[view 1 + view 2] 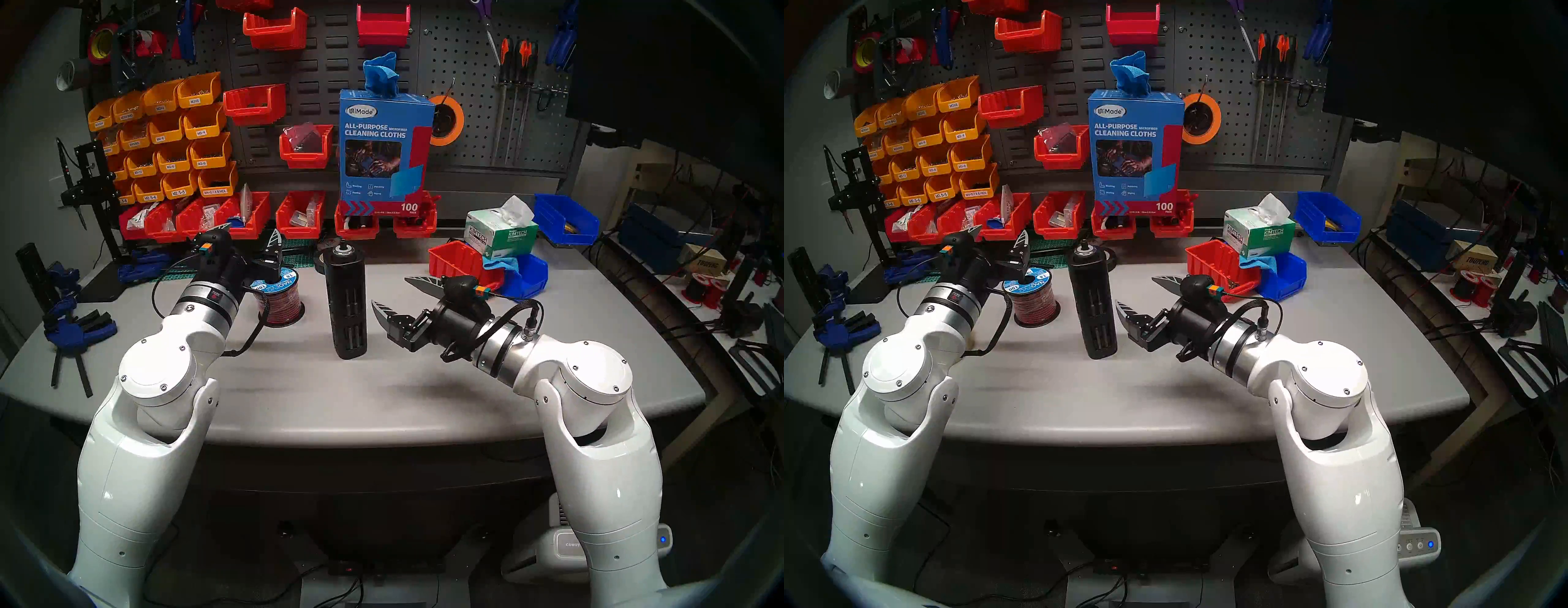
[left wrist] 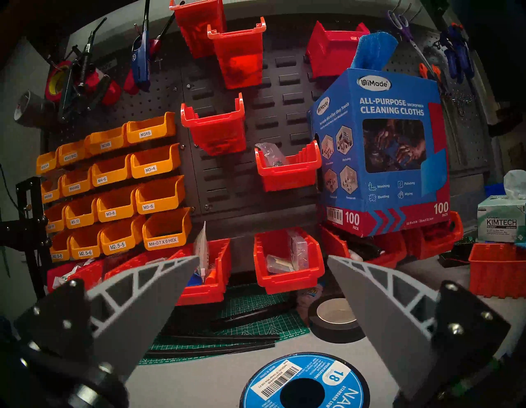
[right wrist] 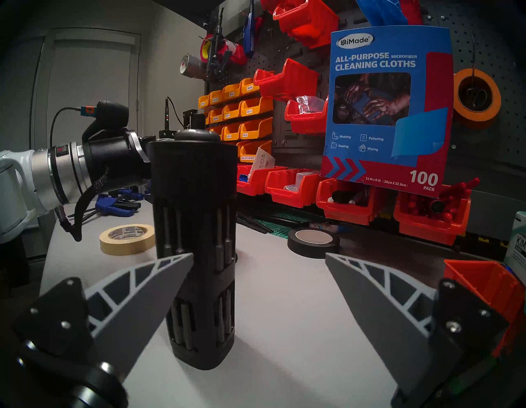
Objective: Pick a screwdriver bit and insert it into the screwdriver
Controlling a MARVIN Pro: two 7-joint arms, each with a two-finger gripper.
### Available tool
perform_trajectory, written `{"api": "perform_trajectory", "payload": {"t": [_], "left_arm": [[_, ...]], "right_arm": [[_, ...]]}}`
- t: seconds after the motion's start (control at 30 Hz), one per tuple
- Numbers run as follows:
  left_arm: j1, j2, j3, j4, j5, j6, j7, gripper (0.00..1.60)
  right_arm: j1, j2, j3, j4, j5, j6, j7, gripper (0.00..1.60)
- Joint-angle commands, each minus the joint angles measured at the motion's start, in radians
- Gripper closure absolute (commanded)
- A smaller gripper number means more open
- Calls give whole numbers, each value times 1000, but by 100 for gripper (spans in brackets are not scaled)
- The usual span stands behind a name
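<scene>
Matte-black slotted cylinder screwdriver [image 1: 346, 303] stands upright mid-table, thin metal bits [image 3: 219, 248] racked in its slots. Left gripper [image 1: 250, 237] and right gripper [image 1: 396, 293] gape wide, empty. Far blue box [image 1: 384, 148] reads "UniMade ALL-PURPOSE CLEANING CLOTHS"; "KIMTECH" tissue box [image 1: 500, 233] right.

Wire spool [image 1: 278, 297] (blue label) near black tape [image 3: 313, 242].

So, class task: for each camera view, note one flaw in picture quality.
Head views: fisheye bends the table edge, corners dark. Left wrist: near fingers soft, spool label sharp. Right wrist: screwdriver dim against bright bins.
</scene>
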Motion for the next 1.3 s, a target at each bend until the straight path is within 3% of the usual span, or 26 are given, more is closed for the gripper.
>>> {"api": "perform_trajectory", "payload": {"t": [0.0, 0.3, 0.53, 1.27], "left_arm": [[-34, 0, -4, -23, 0, -19, -1, 0], [24, 24, -54, -61, -40, -37, -41, 0], [96, 32, -101, -78, -21, -64, -41, 0], [115, 30, -109, -78, -9, -90, -38, 0]], "right_arm": [[5, 2, 20, -59, 26, 4, 20, 0], [10, -4, 23, -45, 53, 5, 56, 0], [71, -4, -8, -19, 79, 6, 115, 0], [269, -33, -98, 113, 61, 16, 159, 0]]}}
